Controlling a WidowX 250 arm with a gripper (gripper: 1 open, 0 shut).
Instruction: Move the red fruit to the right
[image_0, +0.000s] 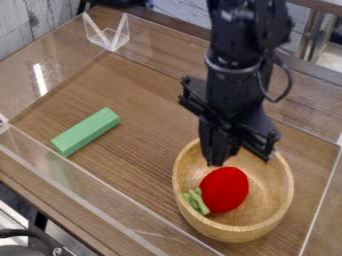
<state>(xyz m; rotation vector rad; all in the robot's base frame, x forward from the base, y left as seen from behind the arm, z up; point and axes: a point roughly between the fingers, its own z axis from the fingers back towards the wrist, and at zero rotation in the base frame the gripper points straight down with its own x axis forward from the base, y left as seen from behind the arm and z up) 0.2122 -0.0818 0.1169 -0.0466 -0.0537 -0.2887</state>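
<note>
Okay, red fruit (225, 190) in bowl (274, 222), leafy stub toward left of view. My gripper (221, 157) just above fruit, jaws drawn together. Green block (86, 132) on table (127, 185), well apart from bowl.

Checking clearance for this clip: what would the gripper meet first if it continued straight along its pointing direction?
Probably the red fruit in the wooden bowl, though depth is unclear.

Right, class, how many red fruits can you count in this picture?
1. The red fruit lies inside the wooden bowl, below the gripper. The arm blocks part of the view, so another could be hidden behind it.
</note>
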